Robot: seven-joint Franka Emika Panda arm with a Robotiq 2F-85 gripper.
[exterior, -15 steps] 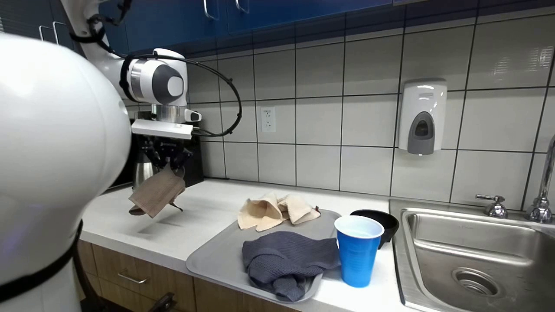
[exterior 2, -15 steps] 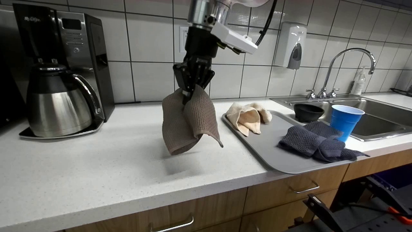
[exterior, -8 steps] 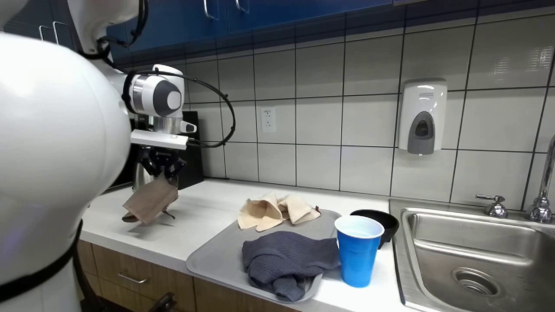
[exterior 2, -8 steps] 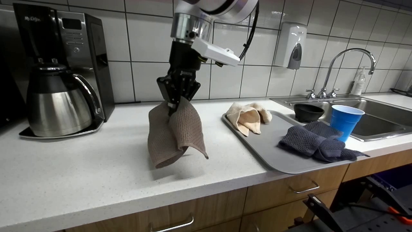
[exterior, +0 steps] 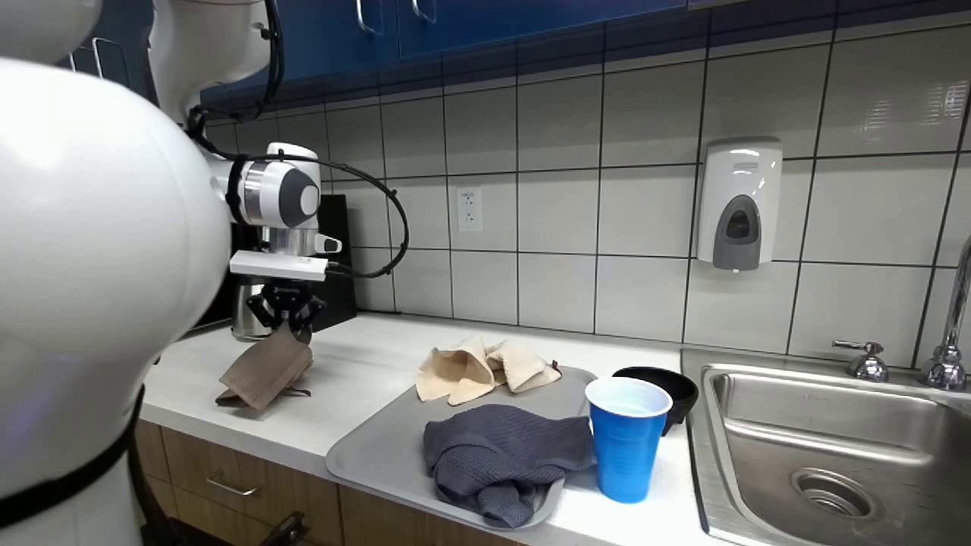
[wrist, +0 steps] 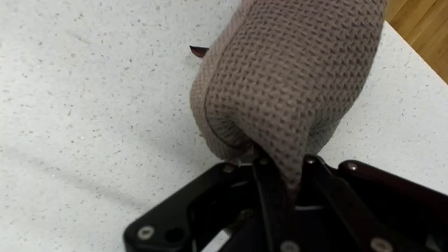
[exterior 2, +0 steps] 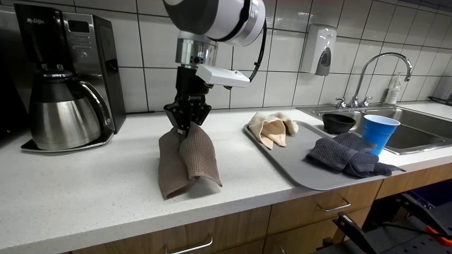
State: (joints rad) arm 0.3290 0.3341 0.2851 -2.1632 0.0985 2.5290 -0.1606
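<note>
My gripper (exterior: pixel 286 322) is shut on a brown waffle-weave cloth (exterior: pixel 265 368) over the white counter (exterior: pixel 349 341). In an exterior view the gripper (exterior 2: pixel 185 133) points down and pinches the cloth (exterior 2: pixel 199 155) near its top. The cloth hangs in two folds. Its lower edge is at or just above the counter; I cannot tell whether it touches. In the wrist view the cloth (wrist: pixel 290 70) runs up between the fingers (wrist: pixel 285 164), and its pinched part is partly hidden by them. A small dark red tip, perhaps a tag, sticks out beside the cloth.
A grey tray (exterior 2: pixel 282 158) holds a beige cloth (exterior 2: pixel 270 127) and a dark grey cloth (exterior 2: pixel 339 155). A blue cup (exterior: pixel 626 447) and black bowl (exterior: pixel 683 394) stand between tray and sink (exterior: pixel 713 470). A coffee maker (exterior 2: pixel 106 70) with steel carafe (exterior 2: pixel 67 123) stands beside the arm.
The gripper has moved down with the brown cloth, and toward the coffee maker in an exterior view. The cloth now hangs lower, close to the counter. The other things have not moved.
</note>
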